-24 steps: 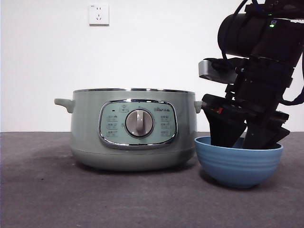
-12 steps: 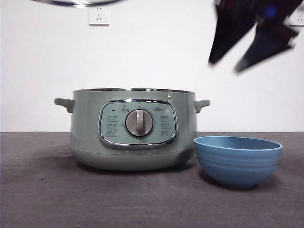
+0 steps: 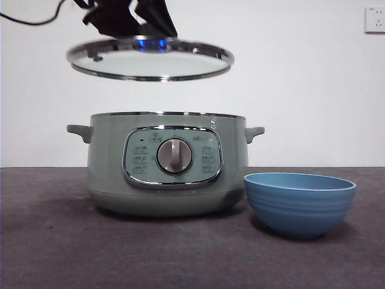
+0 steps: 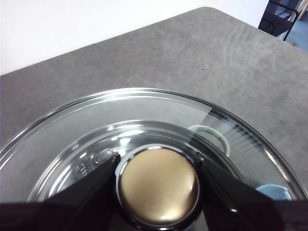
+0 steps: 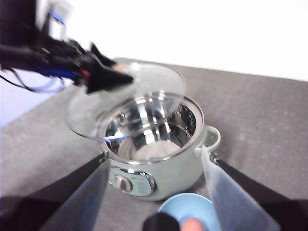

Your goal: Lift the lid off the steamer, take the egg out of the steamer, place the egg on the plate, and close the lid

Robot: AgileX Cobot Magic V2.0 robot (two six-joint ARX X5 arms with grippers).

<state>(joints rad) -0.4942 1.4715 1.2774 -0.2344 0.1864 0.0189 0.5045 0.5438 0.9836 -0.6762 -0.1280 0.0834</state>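
Observation:
The lid point(image 3: 150, 58) hangs level above the open steamer point(image 3: 168, 162), a clear gap between them. My left gripper point(image 3: 129, 15) comes in from the top left and is shut on the lid's knob point(image 4: 159, 192), with its jaws on both sides of it point(image 4: 156, 163). The right wrist view shows the lid point(image 5: 125, 101) over the steamer's point(image 5: 154, 144) far-left rim, with the shiny inner pot showing. My right gripper point(image 5: 154, 155) is open and empty, high above the table and out of the front view. The blue plate point(image 3: 299, 201) stands right of the steamer. A pale pinkish round thing point(image 5: 192, 225), probably the egg, lies in it.
The grey table point(image 3: 60, 253) runs in front of and beside the steamer. The steamer's side handles point(image 3: 79, 131) stick out left and right. A white wall stands behind, with a socket point(image 3: 374, 18) at the top right.
My right gripper rose out of the blue plate and left the front view. My left gripper brought the lid down into view above the steamer.

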